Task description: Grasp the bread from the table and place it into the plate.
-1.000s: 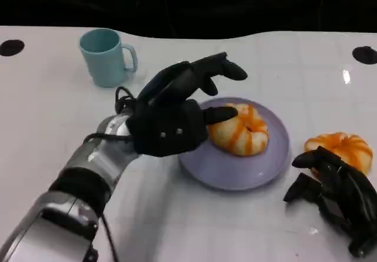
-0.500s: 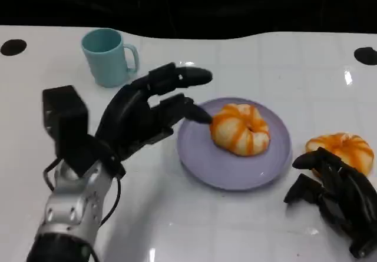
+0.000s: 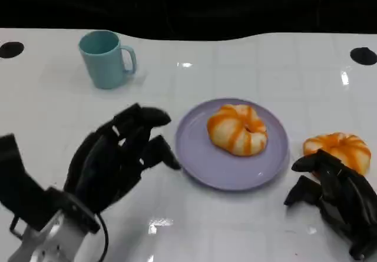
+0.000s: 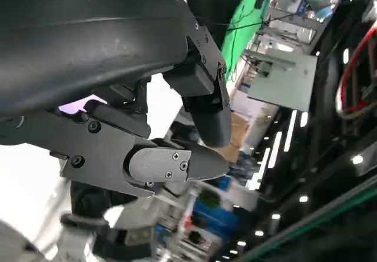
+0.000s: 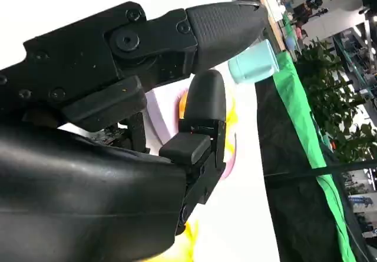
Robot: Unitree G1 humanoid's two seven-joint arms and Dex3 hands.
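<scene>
One striped bread roll (image 3: pixel 238 129) already lies in the lilac plate (image 3: pixel 206 165) mid-counter; a second roll (image 3: pixel 340 149) sits near the counter's right edge, touching the right hand (image 3: pixel 333 200), whose fingers are loosely curled and hold nothing. The left hand (image 3: pixel 115 159) hovers empty, fingers closing. Best to close the right fingers evenly round the roll, lifting gently. The glossy white counter (image 3: pixel 247 62) also carries a teal mug (image 3: pixel 105 57); the room beyond is lit.
</scene>
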